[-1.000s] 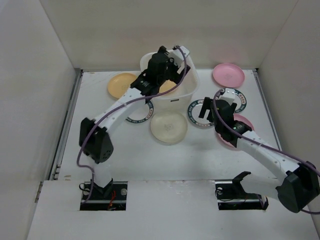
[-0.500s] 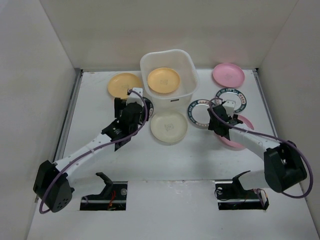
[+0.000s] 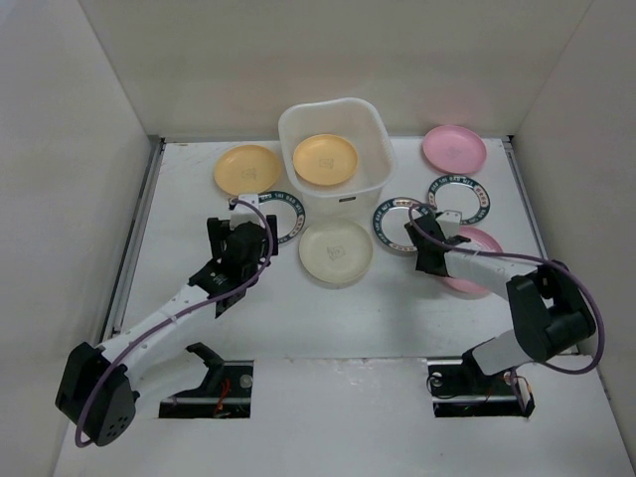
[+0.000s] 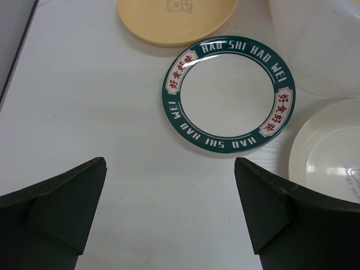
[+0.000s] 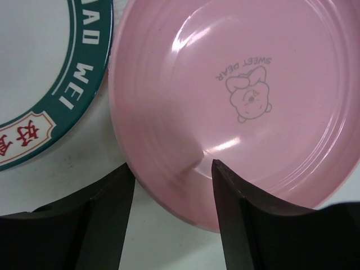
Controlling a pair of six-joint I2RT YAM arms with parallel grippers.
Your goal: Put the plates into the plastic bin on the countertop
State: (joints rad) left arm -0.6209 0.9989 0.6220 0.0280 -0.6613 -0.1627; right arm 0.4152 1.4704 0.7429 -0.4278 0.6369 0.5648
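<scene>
Left gripper (image 4: 170, 164): jaws wide apart, holding nothing, over the countertop (image 3: 179, 209). Just ahead of it a teal-rimmed plate (image 4: 229, 95) lies flat, with a yellow plate (image 3: 248, 169) behind it and a cream plate (image 3: 336, 251) beside it.

Right gripper (image 5: 171, 170): jaws parted, set either side of the near rim of a pink plate (image 5: 225, 84), not clamped. Contact cannot be told.

Bin (image 3: 286, 124), back centre, holds a second yellow plate (image 3: 325, 159).

Right of the bin lie a second teal-rimmed plate (image 3: 398, 221), a third teal-rimmed plate (image 3: 459, 196) and a far pink plate (image 3: 454, 149).
</scene>
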